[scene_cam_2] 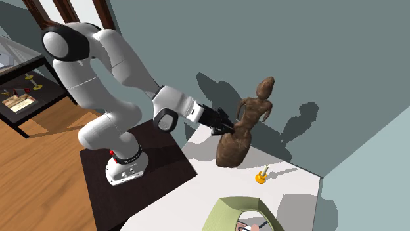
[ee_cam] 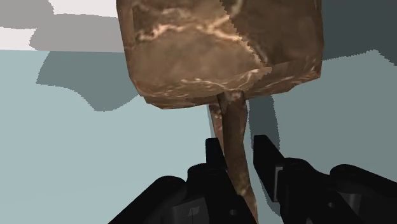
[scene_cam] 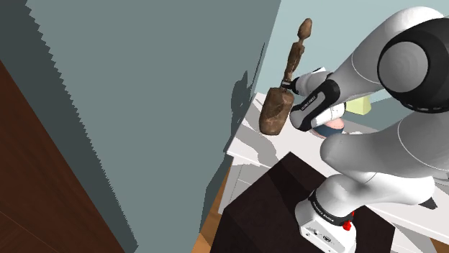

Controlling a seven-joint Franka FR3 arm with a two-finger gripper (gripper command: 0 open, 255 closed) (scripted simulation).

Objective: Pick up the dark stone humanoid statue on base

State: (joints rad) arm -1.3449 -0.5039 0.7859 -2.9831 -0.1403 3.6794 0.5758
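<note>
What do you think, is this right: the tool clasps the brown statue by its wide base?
Not quite. The tool clasps the brown statue by a narrow part above its base, not by the wide base itself. The wrist view shows it.

Illumination is uneven and moderately bright in all views. The statue [scene_cam_2: 248, 115] casts dark, hard-edged shadows on the grey-green wall [scene_cam_2: 341, 52] (soft grey in the wrist view). Shadow borders show stair-step aliasing in the shoulder view.

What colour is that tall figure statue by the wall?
The statue is reddish brown with pale marbled veins. The wrist view shows it best.
</note>
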